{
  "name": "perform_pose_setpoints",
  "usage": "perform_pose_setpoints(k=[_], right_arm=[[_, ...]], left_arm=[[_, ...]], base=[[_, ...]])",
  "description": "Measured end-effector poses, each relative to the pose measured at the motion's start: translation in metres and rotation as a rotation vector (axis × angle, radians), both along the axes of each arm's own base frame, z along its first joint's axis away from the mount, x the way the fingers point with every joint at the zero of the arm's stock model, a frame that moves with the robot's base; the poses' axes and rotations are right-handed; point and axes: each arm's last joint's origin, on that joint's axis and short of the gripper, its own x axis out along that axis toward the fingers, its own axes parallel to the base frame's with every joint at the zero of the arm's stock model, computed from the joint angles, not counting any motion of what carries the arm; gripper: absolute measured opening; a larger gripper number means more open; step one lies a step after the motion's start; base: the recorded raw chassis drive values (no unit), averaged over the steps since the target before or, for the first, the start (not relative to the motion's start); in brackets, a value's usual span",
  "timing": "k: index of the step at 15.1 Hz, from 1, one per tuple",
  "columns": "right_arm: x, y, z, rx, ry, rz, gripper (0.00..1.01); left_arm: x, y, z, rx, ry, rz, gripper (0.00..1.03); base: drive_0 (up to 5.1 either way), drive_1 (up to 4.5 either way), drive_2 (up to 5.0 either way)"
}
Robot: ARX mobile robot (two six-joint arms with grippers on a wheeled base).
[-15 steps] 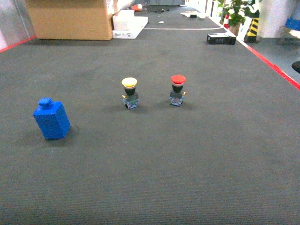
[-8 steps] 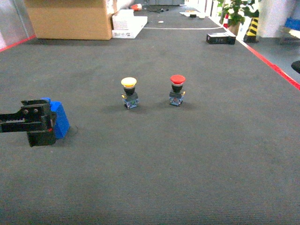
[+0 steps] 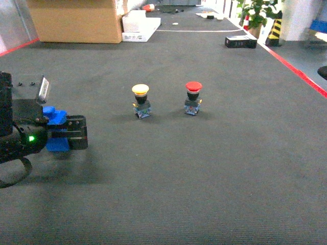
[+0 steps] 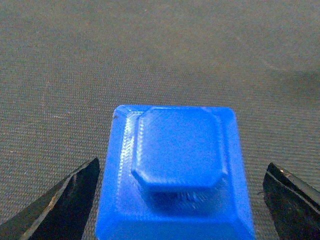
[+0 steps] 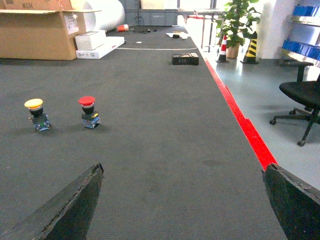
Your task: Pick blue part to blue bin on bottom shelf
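The blue part (image 3: 55, 117) stands upright on the dark carpet at the left of the head view, a boxy block with a raised cap. My left gripper (image 3: 65, 128) reaches in from the left and straddles it. In the left wrist view the blue part (image 4: 175, 170) fills the space between the two black fingers (image 4: 65, 205), with a strip of carpet showing on each side, so the gripper is open. My right gripper (image 5: 182, 205) hangs open over bare carpet with nothing in it. Blue crates (image 5: 306, 9) sit on a rack at far right; I cannot tell which is the blue bin.
A yellow-capped push button (image 3: 141, 99) and a red-capped push button (image 3: 193, 97) stand mid-carpet, right of the part. A cardboard box (image 3: 76, 20) and white boxes lie at the back. A red floor line (image 3: 301, 76) and an office chair (image 5: 302, 100) are on the right.
My left arm has come further into the head view from the left, and its fingers now stand on either side of the blue part. The part and both buttons have not moved.
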Motion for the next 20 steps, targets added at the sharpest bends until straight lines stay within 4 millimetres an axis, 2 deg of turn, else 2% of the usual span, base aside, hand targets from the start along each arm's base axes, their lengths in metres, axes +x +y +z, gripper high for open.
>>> perform_pose_setpoints(k=[1, 2, 3, 5, 8, 11, 12, 14, 15, 17, 20], right_arm=[[0.0, 0.0, 0.0, 0.0, 0.0, 0.0, 0.98], [0.0, 0.0, 0.0, 0.0, 0.0, 0.0, 0.98], [0.0, 0.0, 0.0, 0.0, 0.0, 0.0, 0.98], [0.0, 0.0, 0.0, 0.0, 0.0, 0.0, 0.98], [0.0, 0.0, 0.0, 0.0, 0.0, 0.0, 0.98], [0.0, 0.0, 0.0, 0.0, 0.0, 0.0, 0.98], [0.0, 0.0, 0.0, 0.0, 0.0, 0.0, 0.98], [0.0, 0.0, 0.0, 0.0, 0.0, 0.0, 0.98], [0.0, 0.0, 0.0, 0.0, 0.0, 0.0, 0.98], [0.0, 0.0, 0.0, 0.0, 0.0, 0.0, 0.98], [0.0, 0.0, 0.0, 0.0, 0.0, 0.0, 0.98]], left_arm=[[0.006, 0.002, -0.004, 0.007, 0.009, -0.001, 0.97], [0.009, 0.003, -0.006, 0.01, 0.015, 0.001, 0.84], [0.012, 0.003, -0.004, 0.009, 0.012, -0.003, 0.66], [0.012, 0.003, -0.004, 0.007, 0.025, -0.007, 0.46], [0.007, 0.001, -0.001, -0.004, 0.039, -0.004, 0.44], [-0.016, 0.003, 0.014, -0.008, -0.005, 0.031, 0.44], [-0.026, 0.004, 0.025, 0.002, -0.055, 0.054, 0.44], [-0.06, 0.004, 0.064, 0.033, -0.208, 0.077, 0.44], [-0.089, 0.004, 0.086, 0.039, -0.248, 0.076, 0.44], [-0.151, -0.001, 0.102, 0.056, -0.244, 0.066, 0.44], [-0.201, 0.001, 0.141, 0.065, -0.37, 0.15, 0.43]], base=[[0.0, 0.0, 0.0], [0.0, 0.0, 0.0], [0.0, 0.0, 0.0], [0.0, 0.0, 0.0], [0.0, 0.0, 0.0], [0.0, 0.0, 0.0], [0.0, 0.0, 0.0], [0.0, 0.0, 0.0], [0.0, 0.0, 0.0], [0.0, 0.0, 0.0], [0.0, 0.0, 0.0]])
